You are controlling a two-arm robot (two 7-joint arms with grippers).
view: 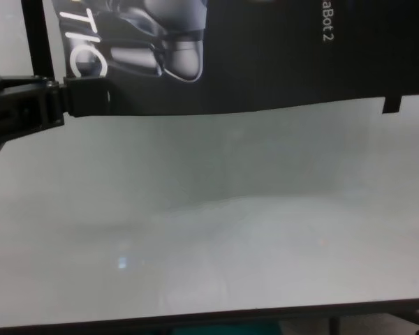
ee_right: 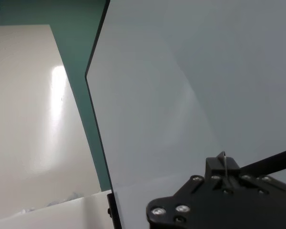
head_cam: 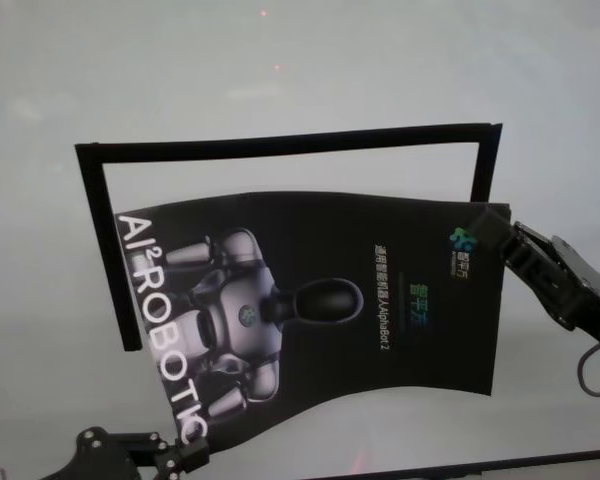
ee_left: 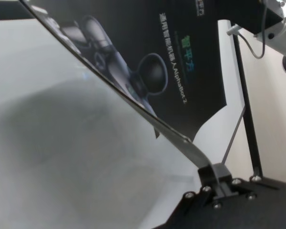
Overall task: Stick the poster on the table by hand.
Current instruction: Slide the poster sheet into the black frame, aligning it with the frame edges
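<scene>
The poster (head_cam: 380,300), black and glossy with a grey-white robot figure and white letters, hangs bowed a little above the table (head_cam: 280,80). My left gripper (head_cam: 185,452) is shut on its near left corner by the white letters. The chest view (view: 70,98) and left wrist view (ee_left: 214,174) show the same pinch on the sheet's edge. My right gripper (head_cam: 500,238) is shut on the far right corner by the small logo. In the right wrist view it (ee_right: 222,167) clamps the sheet, seen edge on. The poster also shows in the chest view (view: 265,63) and left wrist view (ee_left: 181,57).
Narrow black tape strips lie on the table as an open frame: one along the far side (head_cam: 280,143), one on the left (head_cam: 105,250), one on the right (head_cam: 485,165). The table's dark front edge (view: 265,307) is near me. Teal floor (ee_right: 81,47) lies beyond the table's side edge.
</scene>
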